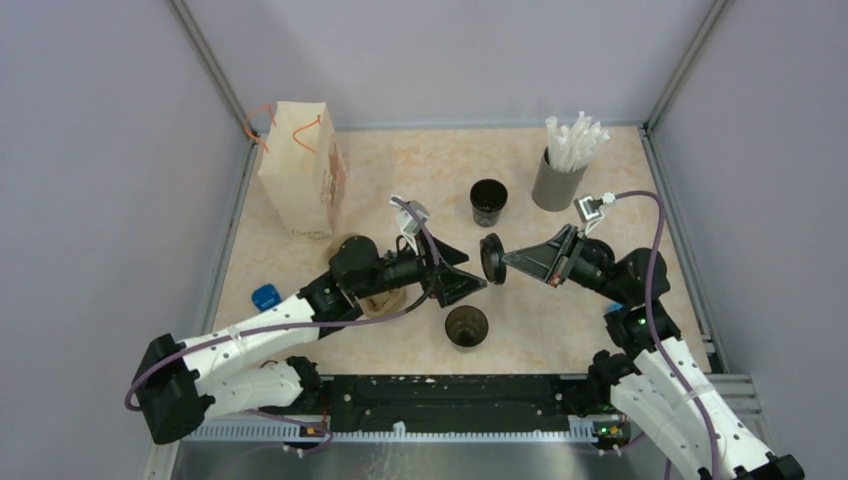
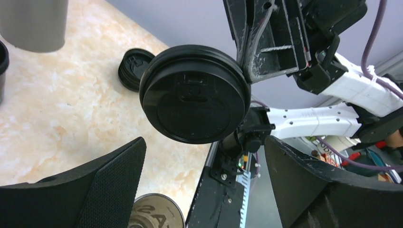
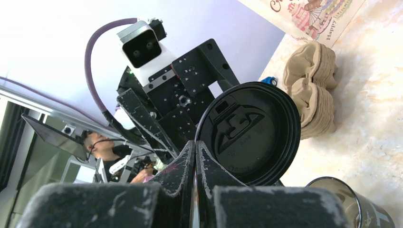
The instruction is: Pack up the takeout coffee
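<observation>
My right gripper (image 1: 506,259) is shut on the rim of a black coffee lid (image 1: 491,258) and holds it on edge above the table. In the right wrist view the lid (image 3: 249,133) sits beside the closed gripper (image 3: 196,148). My left gripper (image 1: 468,270) is open and empty, facing the lid (image 2: 195,92) from close by, jaws wide at either side below it (image 2: 204,142). An open brown cup (image 1: 467,326) stands on the table below both grippers; it also shows in the left wrist view (image 2: 154,213). A paper bag (image 1: 300,170) stands at the far left.
A black cup (image 1: 489,200) and a grey holder of wrapped straws (image 1: 556,180) stand at the back. A second black lid (image 2: 135,69) lies on the table. Moulded-pulp cup carriers and a small blue object (image 1: 265,296) lie under the left arm.
</observation>
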Motion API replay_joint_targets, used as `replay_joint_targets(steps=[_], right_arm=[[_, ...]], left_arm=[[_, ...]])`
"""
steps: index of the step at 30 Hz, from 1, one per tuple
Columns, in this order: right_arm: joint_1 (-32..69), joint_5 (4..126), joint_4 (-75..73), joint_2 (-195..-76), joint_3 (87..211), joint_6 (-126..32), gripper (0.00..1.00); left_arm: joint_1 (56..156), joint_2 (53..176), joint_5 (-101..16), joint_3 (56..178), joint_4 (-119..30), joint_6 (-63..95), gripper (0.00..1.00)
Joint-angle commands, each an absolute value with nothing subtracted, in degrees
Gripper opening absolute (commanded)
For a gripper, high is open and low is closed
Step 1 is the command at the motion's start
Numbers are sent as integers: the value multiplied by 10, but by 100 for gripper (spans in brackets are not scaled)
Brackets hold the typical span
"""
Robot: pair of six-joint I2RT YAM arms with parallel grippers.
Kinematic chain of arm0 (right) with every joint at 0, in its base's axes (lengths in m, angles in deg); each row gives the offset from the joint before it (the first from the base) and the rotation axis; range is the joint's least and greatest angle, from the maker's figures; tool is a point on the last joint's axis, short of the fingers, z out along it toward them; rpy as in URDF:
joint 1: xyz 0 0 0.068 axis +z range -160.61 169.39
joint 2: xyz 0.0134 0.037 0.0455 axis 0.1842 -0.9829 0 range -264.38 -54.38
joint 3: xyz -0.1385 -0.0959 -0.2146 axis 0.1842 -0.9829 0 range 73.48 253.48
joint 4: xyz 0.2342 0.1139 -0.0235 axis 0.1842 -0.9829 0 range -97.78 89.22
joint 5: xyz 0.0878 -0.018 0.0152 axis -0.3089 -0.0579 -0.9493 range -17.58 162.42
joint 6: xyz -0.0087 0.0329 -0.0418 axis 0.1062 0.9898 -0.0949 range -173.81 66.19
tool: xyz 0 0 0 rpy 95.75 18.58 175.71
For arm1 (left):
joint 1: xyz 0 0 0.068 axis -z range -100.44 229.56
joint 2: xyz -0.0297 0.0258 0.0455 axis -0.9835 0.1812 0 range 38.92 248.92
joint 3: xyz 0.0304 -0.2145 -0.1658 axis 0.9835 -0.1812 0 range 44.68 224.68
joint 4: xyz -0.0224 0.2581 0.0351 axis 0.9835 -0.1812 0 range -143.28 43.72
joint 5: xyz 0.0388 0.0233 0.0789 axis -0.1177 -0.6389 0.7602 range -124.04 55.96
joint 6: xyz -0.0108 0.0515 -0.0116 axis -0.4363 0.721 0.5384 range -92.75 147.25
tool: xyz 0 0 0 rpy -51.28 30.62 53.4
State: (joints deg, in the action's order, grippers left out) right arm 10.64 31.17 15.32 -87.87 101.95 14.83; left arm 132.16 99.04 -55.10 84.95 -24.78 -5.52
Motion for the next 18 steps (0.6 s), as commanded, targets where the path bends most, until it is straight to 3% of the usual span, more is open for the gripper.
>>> replay_joint_targets(steps=[1, 18], right_arm=[[111, 320, 174, -874, 1021, 150, 0], [113, 320, 182, -878, 1015, 156, 0]], left_arm=[[1322, 971, -518, 831, -145, -63, 99], [1322, 1054, -556, 871, -110, -73, 99]])
